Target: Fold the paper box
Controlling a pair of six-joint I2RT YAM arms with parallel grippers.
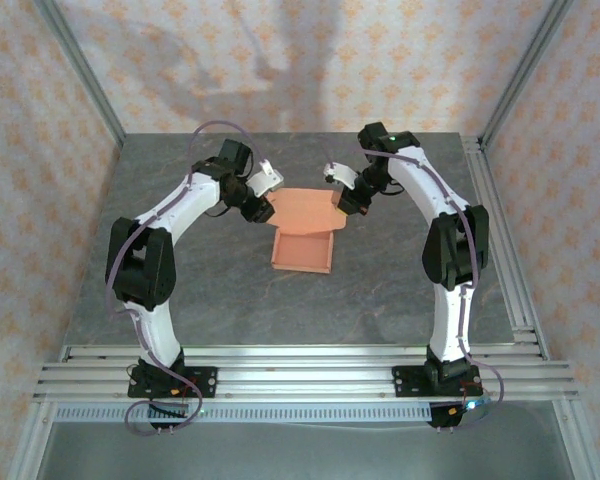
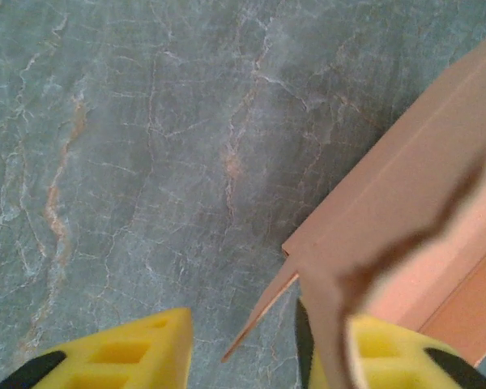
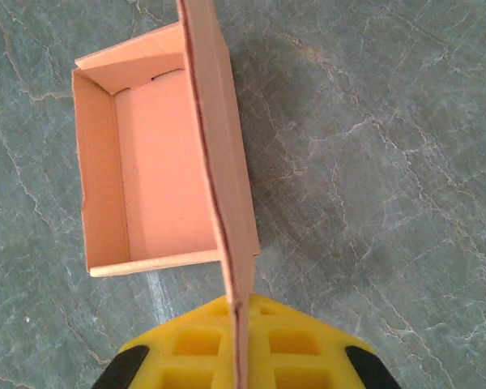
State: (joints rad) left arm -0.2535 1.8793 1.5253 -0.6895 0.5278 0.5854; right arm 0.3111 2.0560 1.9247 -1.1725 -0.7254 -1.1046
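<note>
The box point(image 1: 302, 240) sits mid-counter point(image 1: 400, 290) between the two arms, half formed: an open tray toward the near side and a broad panel at the far end. The right fingers point(image 1: 352, 203) are clenched on the far right edge of the card. In the right wrist view a thin flap point(image 3: 227, 186) stands on edge beside the tray point(image 3: 162, 170) and runs straight down between the yellow pads point(image 3: 202, 344). The left fingers point(image 1: 262, 207) stand apart at the opposite edge. In the left wrist view a card tab point(image 2: 263, 320) lies in the gap, close to one finger point(image 2: 373, 348) and well clear of the other point(image 2: 138, 356), so nothing looks gripped there yet. The step in hand seems to be taking both sides of the far panel so it can be folded. Next, the left fingers likely need to pinch that tab squarely. Then both arms would swing their flaps together over the tray, gently, since thin card creases or slips easily.
</note>
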